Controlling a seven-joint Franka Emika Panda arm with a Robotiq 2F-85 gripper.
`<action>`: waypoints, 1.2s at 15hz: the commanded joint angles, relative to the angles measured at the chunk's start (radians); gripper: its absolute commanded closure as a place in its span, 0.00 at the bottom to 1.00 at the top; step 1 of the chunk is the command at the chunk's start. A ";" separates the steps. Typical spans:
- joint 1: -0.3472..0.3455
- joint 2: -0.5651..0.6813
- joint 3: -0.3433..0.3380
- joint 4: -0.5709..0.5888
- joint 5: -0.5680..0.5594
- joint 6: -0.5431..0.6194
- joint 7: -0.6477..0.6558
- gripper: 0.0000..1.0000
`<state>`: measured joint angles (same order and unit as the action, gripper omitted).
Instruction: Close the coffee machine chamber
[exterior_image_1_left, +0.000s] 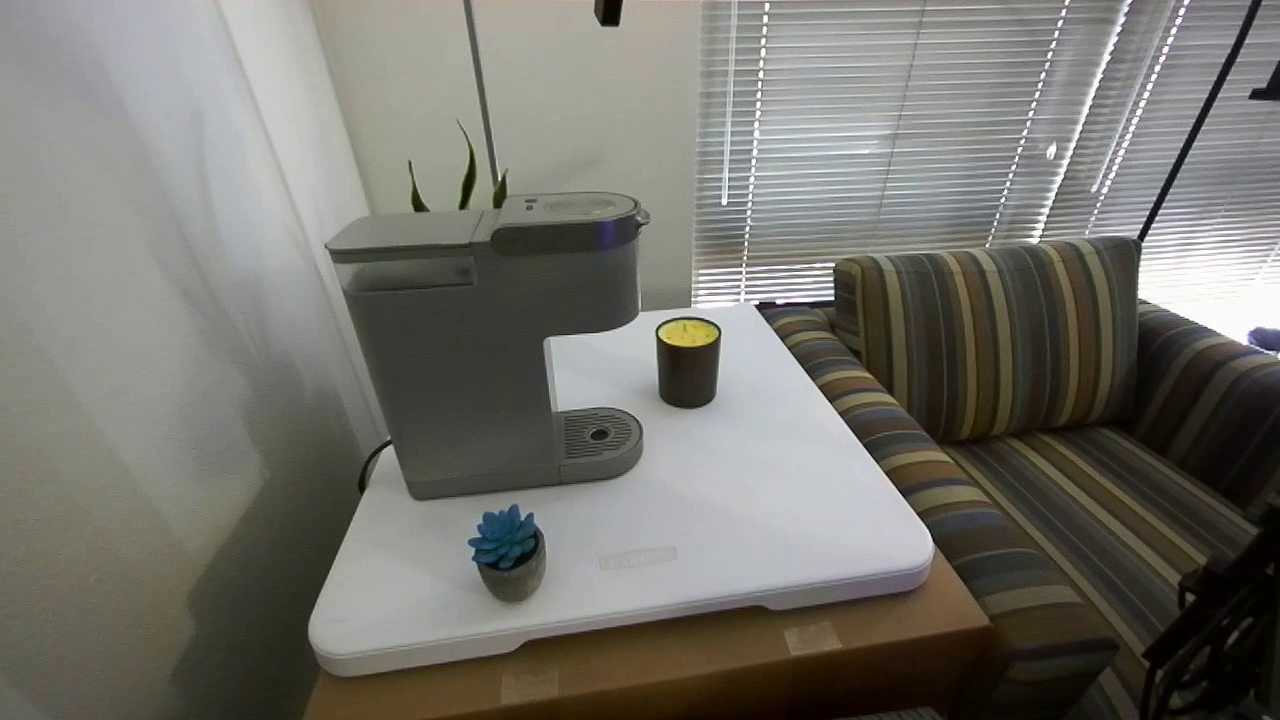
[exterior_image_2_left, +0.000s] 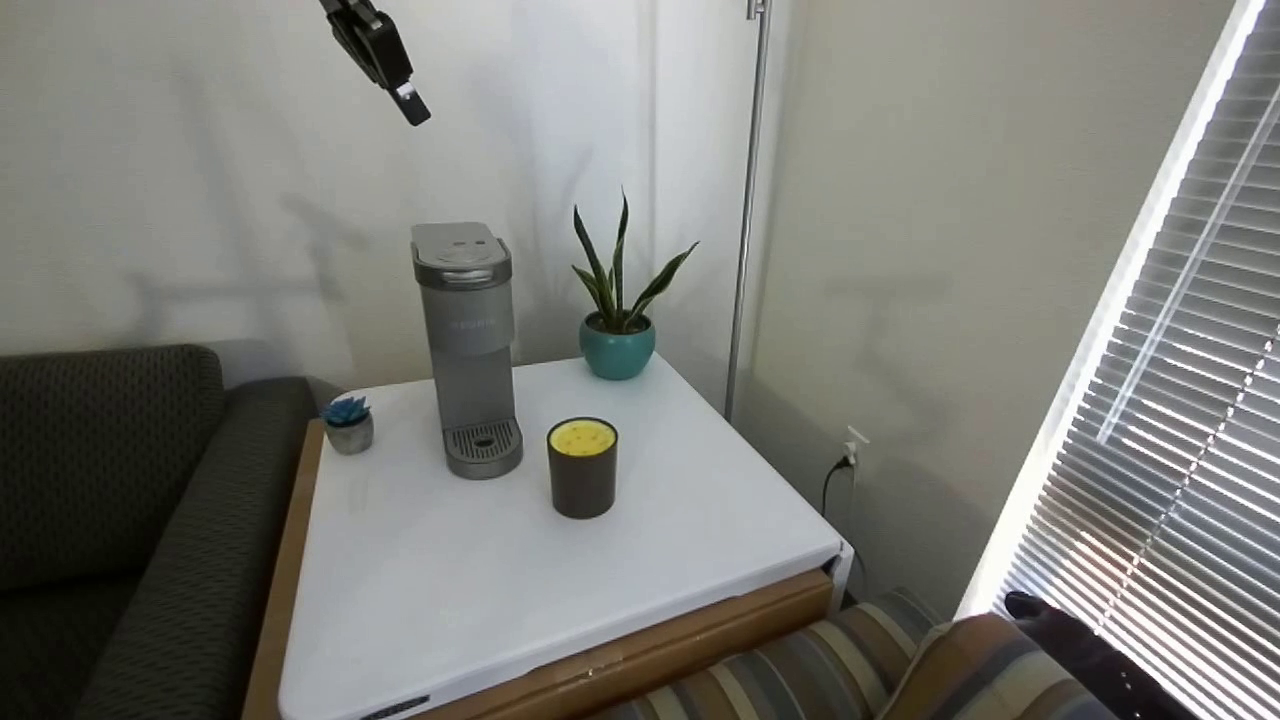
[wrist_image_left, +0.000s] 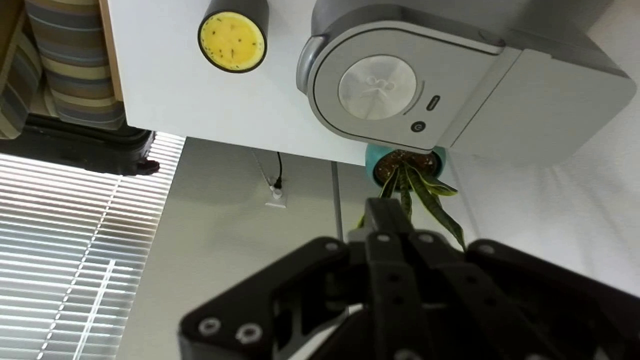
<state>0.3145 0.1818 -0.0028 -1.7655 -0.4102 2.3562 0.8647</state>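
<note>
One empty end effector (wrist_image_left: 389, 215), jaws pressed together presumably for pushing, is held clear above the coffee machine (exterior_image_1_left: 450, 380), atop which the chamber lid (wrist_image_left: 400, 90) is seated flat, apparently closed.

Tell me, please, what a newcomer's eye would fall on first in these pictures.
The boxy grey coffee machine probably wins, upright on the white tabletop, lid down. Next comes the yellow-topped candle jar, near the machine's front. Higher than both hangs the shut end effector.
</note>
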 joint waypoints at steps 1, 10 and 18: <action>-0.024 -0.026 0.030 -0.003 -0.029 -0.032 0.007 1.00; -0.033 -0.035 0.047 -0.006 -0.026 -0.019 0.016 0.45; -0.034 -0.033 0.048 -0.008 -0.020 -0.004 0.063 0.00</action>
<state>0.3045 0.1609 0.0229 -1.7655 -0.4163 2.3490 0.8999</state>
